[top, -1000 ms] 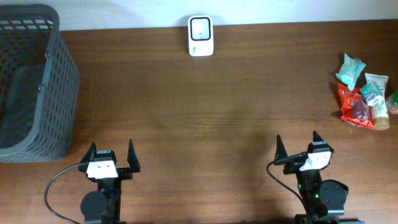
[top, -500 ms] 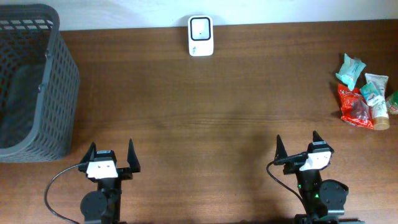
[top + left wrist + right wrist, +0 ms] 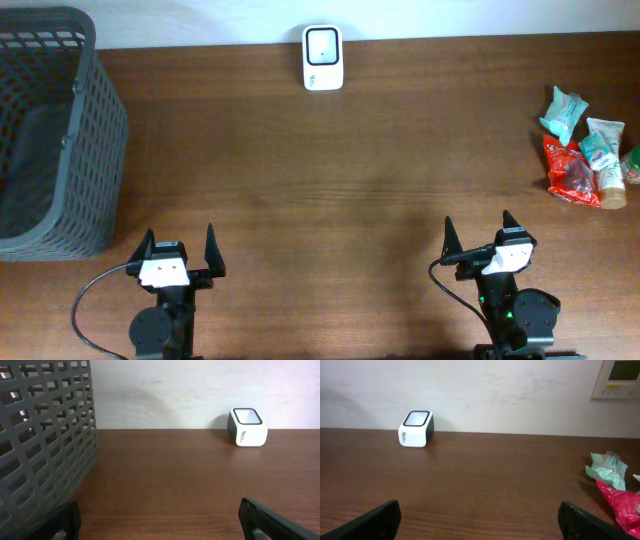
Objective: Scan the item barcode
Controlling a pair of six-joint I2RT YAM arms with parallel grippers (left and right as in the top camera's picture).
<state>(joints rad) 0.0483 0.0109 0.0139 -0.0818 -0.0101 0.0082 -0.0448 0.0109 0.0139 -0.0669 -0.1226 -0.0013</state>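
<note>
Brown wood-grain tabletop (image 3: 320,190): carries everything; both arms are parked at its near edge.
Scanner: white box-shaped barcode scanner (image 3: 322,58) with a pale, dark-framed window, upright at the far edge, roughly midway between the two arms.
Items: small cluster of soft packets (image 3: 583,150) at the right edge. It holds a teal crinkled pouch (image 3: 563,112), a red foil-like packet (image 3: 572,175) and a pale tube (image 3: 608,165) with a tan cap, touching or overlapping. No barcode can be read.
Basket: dark grey plastic mesh basket (image 3: 105,130) at the far left, well apart from the items.
Left hand (image 3: 180,245): fingers spread wide, nothing between them; the cluster is far across the tabletop from it.
Right hand (image 3: 478,232): fingers spread wide, empty. The cluster lies ahead and off to its right, well apart. The right wrist view catches only the teal pouch and red packet, at its right margin.
Handling (judgement): the packets look light, soft and crinkly, with slick film that may slide or buckle under a pinch. The tube looks stiffer.
Hold point (judgement): grip across a packet's filled middle or a sealed edge, leaving the printed face uncovered for the scanner window.
Reach (judgement): the right hand is the better placed of the two.
</note>
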